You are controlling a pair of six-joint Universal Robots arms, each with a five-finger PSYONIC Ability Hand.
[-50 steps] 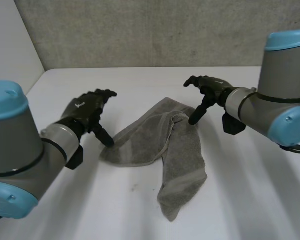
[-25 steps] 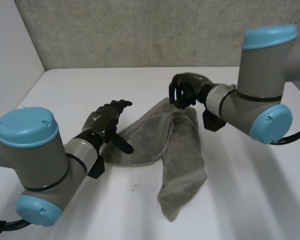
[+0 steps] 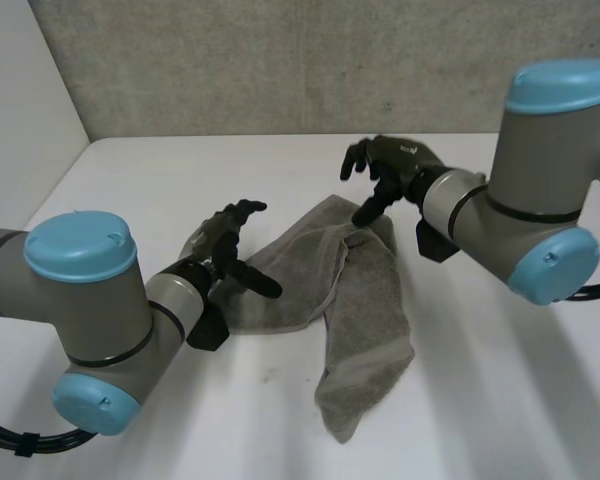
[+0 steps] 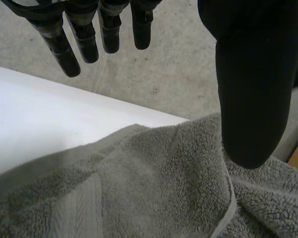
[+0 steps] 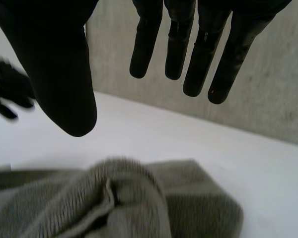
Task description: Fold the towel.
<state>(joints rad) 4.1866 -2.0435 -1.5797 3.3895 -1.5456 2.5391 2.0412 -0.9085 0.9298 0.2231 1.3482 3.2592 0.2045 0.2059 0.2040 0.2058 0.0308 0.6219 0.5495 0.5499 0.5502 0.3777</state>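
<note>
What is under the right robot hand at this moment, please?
Under the open right robot hand lies the towel's bunched far end, on the white table. The thick folds cover whatever is beneath them, so that cannot be seen.

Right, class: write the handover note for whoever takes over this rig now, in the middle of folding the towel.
Left robot hand: open, holding nothing, thumb over the towel at its left edge.
Right robot hand: open, holding nothing, thumb pointing down at the bunched far edge.
The towel lies crumpled and twisted on the table, one end trailing toward the camera.
Done: no fold yet.
Left: grasp it, spread it flat, fold it.
</note>
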